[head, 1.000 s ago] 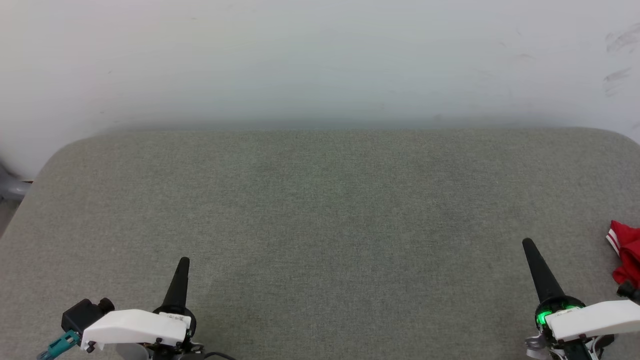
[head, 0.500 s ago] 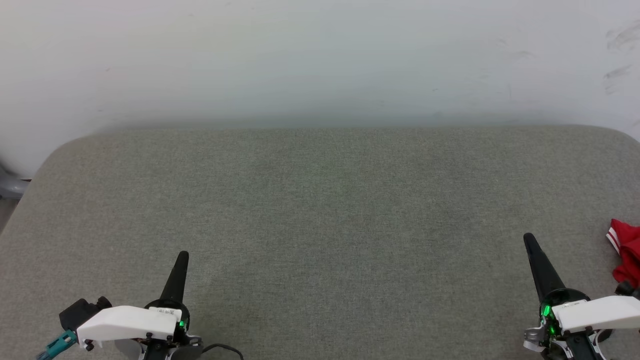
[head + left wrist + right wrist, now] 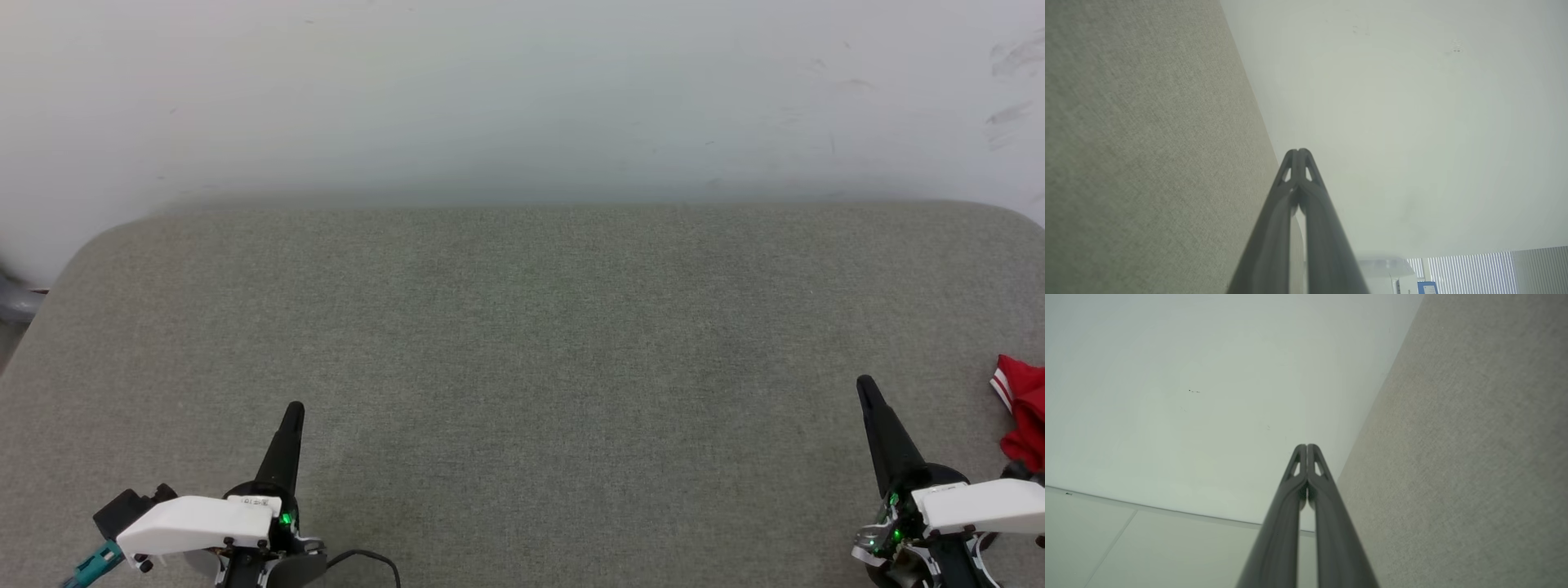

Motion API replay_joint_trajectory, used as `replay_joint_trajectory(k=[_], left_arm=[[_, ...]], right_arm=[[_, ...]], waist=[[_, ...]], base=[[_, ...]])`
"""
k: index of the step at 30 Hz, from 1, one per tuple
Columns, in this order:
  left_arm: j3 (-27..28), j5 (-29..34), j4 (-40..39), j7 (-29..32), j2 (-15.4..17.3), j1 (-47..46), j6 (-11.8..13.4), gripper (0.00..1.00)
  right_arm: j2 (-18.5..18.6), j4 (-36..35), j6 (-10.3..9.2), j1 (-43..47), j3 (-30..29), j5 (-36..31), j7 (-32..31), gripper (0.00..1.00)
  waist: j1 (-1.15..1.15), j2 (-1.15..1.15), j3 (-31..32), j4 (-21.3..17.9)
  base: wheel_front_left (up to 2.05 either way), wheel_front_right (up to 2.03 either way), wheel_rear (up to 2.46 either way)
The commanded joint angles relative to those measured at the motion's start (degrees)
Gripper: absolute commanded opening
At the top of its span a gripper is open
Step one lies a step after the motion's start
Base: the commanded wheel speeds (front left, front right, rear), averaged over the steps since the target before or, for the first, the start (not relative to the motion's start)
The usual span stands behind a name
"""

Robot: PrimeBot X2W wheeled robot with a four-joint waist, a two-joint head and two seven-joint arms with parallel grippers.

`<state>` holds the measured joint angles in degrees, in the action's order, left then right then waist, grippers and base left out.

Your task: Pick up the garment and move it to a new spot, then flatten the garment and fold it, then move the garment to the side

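Note:
A small part of the red garment (image 3: 1024,412), with a red-and-white striped edge, lies on the grey padded table (image 3: 522,343) at the head view's right border; the remainder is cut off. My right gripper (image 3: 864,385) is shut and empty at the lower right, its tip left of the garment and apart from it. At the lower left my left gripper (image 3: 295,408) is shut and empty as well. Both wrist views show the left gripper (image 3: 1299,152) and the right gripper (image 3: 1306,446) with fingers pressed together, pointing along the table toward the wall.
A pale wall (image 3: 522,98) rises right behind the table's far edge. The table's rounded left corner (image 3: 90,245) drops off beside a grey object (image 3: 15,300) at the left border. A window with blinds (image 3: 1474,269) appears in the left wrist view.
Both grippers have shifted slightly up in the head view, and the table edge and garment too, so the camera has moved a little. Both grippers stay shut.

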<state>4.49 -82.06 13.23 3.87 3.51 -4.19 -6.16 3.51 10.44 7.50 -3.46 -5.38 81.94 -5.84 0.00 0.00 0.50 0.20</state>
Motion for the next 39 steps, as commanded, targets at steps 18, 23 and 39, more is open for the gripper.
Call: replay_joint_trajectory(k=[18,23,39], left_arm=[[1.88,-8.34,0.69,2.31,-0.55,-2.25,-1.31,0.0],[2.24,-10.16,0.9,2.8,-0.71,-2.3,-1.47,0.0],[2.25,-10.35,0.89,2.94,-0.72,-2.31,-1.51,0.0]], right_arm=[[0.01,3.01,-0.02,-2.82,-0.3,9.05,0.06,0.0],[-0.03,3.71,-0.02,-3.06,-0.37,11.03,0.03,0.0],[-0.19,3.78,-0.02,-3.13,-0.52,11.02,-0.16,0.0]], waist=[[0.0,0.0,-0.52,-0.15],[0.0,0.0,-0.65,-0.19],[0.0,0.0,-0.68,-0.2]], base=[[0.0,0.0,0.0],[0.0,0.0,0.0],[0.0,0.0,0.0]])
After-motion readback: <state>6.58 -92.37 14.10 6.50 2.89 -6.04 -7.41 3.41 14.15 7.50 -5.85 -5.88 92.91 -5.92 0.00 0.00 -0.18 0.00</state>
